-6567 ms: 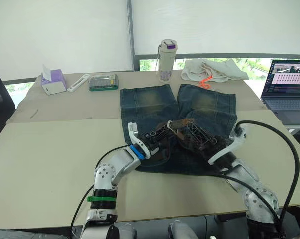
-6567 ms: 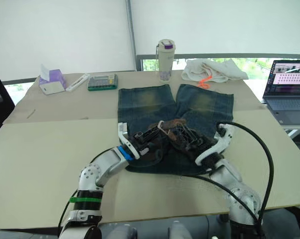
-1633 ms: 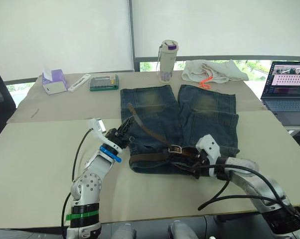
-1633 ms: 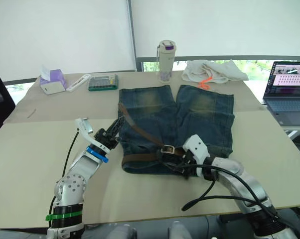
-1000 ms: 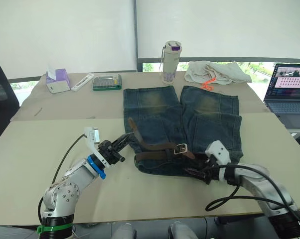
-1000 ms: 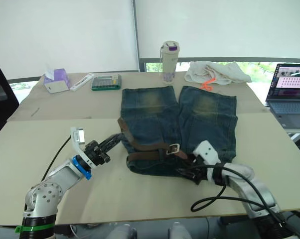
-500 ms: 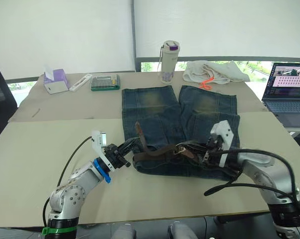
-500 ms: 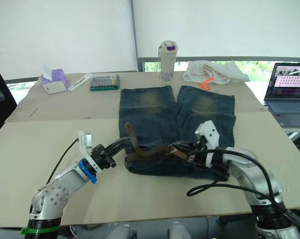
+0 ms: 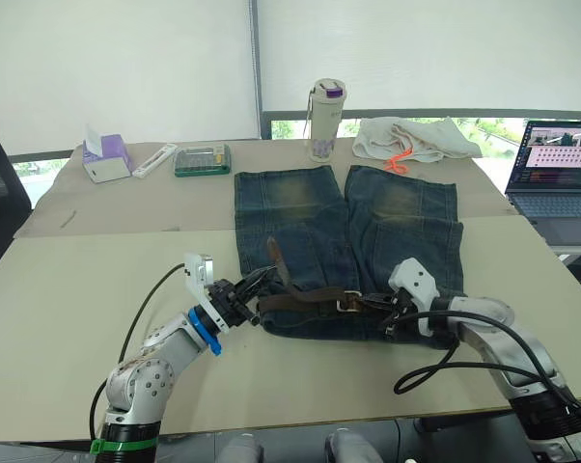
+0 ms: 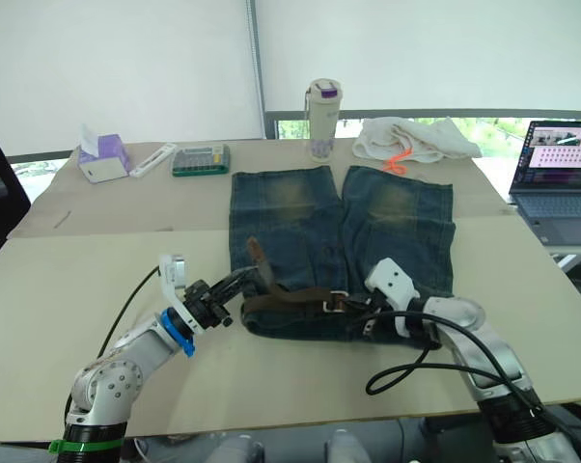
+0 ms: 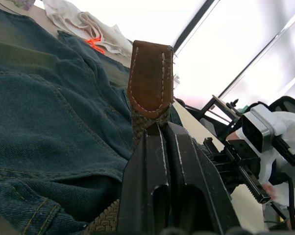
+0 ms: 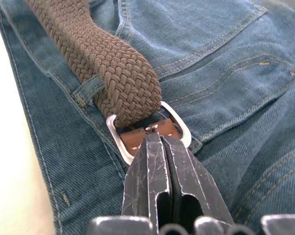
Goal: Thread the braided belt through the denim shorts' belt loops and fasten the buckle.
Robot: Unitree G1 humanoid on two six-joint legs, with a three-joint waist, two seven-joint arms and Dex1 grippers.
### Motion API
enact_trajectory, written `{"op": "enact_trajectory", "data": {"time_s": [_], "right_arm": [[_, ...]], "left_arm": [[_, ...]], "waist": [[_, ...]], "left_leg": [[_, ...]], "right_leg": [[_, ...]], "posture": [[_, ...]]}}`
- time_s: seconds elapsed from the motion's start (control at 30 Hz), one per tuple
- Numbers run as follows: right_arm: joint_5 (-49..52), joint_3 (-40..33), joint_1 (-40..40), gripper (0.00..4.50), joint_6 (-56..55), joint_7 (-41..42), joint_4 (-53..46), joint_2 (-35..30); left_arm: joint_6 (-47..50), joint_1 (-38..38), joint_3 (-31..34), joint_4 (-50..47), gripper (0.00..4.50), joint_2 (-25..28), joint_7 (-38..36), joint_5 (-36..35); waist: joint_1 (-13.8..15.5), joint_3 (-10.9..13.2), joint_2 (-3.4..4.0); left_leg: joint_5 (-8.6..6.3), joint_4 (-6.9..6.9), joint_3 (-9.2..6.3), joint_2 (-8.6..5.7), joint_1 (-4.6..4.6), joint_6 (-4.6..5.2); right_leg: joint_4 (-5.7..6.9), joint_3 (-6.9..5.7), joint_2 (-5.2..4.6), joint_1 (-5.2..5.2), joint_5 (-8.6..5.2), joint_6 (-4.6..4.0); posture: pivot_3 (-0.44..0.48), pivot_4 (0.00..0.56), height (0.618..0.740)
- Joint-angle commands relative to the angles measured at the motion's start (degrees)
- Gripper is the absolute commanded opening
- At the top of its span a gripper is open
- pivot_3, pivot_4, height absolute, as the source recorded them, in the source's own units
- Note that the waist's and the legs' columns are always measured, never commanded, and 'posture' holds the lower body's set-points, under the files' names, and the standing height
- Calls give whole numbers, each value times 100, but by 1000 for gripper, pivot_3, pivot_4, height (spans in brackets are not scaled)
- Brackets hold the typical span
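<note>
- On the left of the beige worktop (image 9: 78, 280), well behind the arms, sit a tissue box (image 9: 104, 157), a white flat object (image 9: 152, 158) and a green case (image 9: 201, 158).
- The left tool (image 11: 159, 128) is clenched on the free end of the braided belt (image 9: 305, 298), just below its smooth leather tip, which stands tilted upward over the left leg of the denim shorts (image 9: 344, 241).
- The denim shorts lie flat at the middle of the worktop, waistband toward the robot, legs pointing away. The belt runs across the waistband, and passes under at least one of the belt loops (image 12: 86, 88).
- The belt looks soft, light and floppy; its woven surface should give good grip. The stiffer leather tip seems the best place to hold for feeding it through the frame.
- The buckle (image 12: 150, 128) is a small silver frame lying on the denim with the strap doubled through it. It is hard and probably slippery, so the leather tab behind it seems the safer hold.
- The right tool (image 12: 160, 139) is pinched together at that tab, apparently gripping the buckle.
- Behind the shorts stand a tumbler (image 9: 324, 119) and a crumpled pale cloth (image 9: 416, 138).
- At far right, an open laptop (image 9: 558, 169) sits on a neighbouring surface. White blinds cover the windows behind.
</note>
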Motion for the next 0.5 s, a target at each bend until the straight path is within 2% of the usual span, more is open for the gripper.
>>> {"op": "enact_trajectory", "data": {"time_s": [0.03,0.27,0.5], "right_arm": [[-3,-78,29,32,-102,32,-4,69],[-99,-94,36,32,-269,4,33,149],[-303,14,-177,32,-578,245,332,99]], "left_arm": [[-128,-97,25,-42,0,-24,-81,28],[-175,47,108,48,0,63,-159,164],[-326,66,307,207,0,402,-336,424]], "waist": [[3,0,0],[0,0,1],[-4,-1,2]], "left_leg": [[0,0,0,0,0,0],[0,0,0,0,0,0],[0,0,0,1,2,0]], "right_leg": [[0,0,0,0,0,0],[0,0,0,1,2,-4],[2,0,1,0,2,-4]], "posture": [[0,150,740],[0,150,740],[0,150,740]]}}
